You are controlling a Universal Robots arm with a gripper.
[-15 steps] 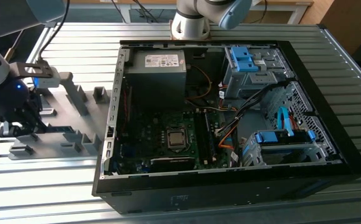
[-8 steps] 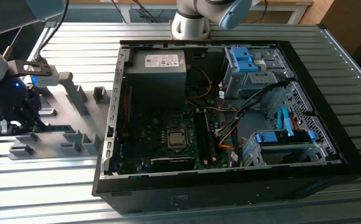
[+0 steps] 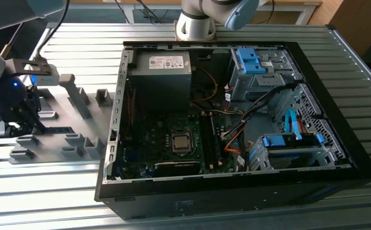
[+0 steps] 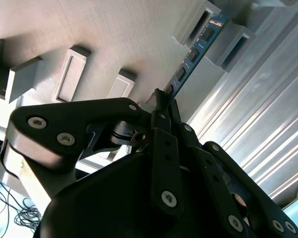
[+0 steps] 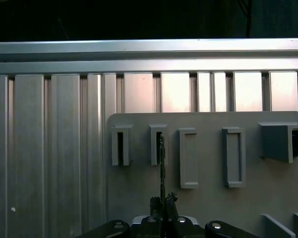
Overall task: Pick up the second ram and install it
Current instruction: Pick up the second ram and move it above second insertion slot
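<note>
The second ram (image 4: 201, 42) is shown blue-green with dark chips. The end effector (image 4: 161, 99) is black, the holder blocks (image 4: 69, 74) grey, and the tabletop (image 4: 258, 114) silver, ribbed in parallel bands.

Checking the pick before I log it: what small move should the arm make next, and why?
Probably a short, straight lift away from the grey plate. In the second wrist view the gripper looks shut on the second ram, whose far end sits between grey holder blocks.

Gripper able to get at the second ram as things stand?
Looks like yes: the gripper is at the second ram, apparently shut on its near end, nothing in between. The far end is clear of the grey holder blocks.
</note>
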